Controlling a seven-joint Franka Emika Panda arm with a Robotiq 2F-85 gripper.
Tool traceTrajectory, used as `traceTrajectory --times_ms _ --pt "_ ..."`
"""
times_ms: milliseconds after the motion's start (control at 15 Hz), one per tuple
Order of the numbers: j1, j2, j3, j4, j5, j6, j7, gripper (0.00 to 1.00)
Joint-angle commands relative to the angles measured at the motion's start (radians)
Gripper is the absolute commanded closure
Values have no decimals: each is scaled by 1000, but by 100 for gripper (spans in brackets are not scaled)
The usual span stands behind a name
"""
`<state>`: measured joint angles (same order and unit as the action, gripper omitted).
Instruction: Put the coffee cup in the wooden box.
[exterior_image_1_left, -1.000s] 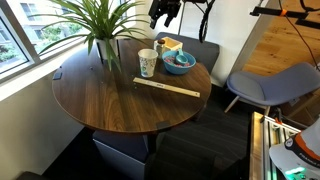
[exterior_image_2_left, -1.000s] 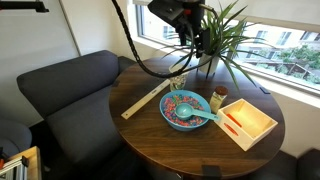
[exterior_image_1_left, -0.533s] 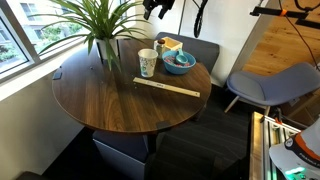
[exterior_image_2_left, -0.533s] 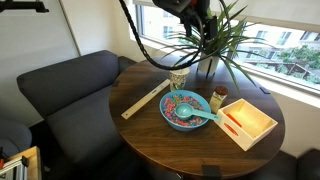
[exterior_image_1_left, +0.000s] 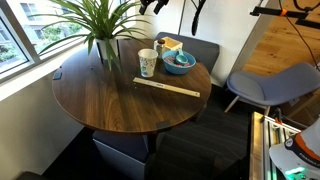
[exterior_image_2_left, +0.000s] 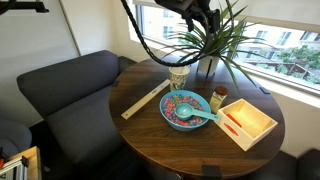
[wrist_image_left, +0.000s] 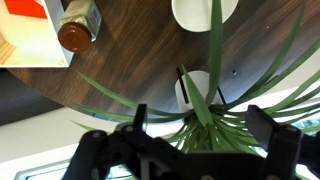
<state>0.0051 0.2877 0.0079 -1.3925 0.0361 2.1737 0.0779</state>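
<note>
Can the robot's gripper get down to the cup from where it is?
Probably yes. The gripper hangs high above the table, holding nothing, and the cup stands upright with open air over it. The plant leaves spread close beside it and might brush the fingers.

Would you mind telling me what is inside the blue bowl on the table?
In an exterior view the blue bowl holds a light blue spoon lying across its speckled inside. Many small coloured bits show in it too; the part beneath the spoon is covered.
</note>
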Motion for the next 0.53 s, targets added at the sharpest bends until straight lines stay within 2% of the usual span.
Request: traceTrajectory --times_ms 0,133,333,467 --pt "2 2 -2 5 1 -4 -1 0" --pt "2 2 -2 5 1 -4 -1 0" --pt "20 43 -26 79 -83 -237 67 0" --pt "20 74 -22 126 -94 -359 58 0"
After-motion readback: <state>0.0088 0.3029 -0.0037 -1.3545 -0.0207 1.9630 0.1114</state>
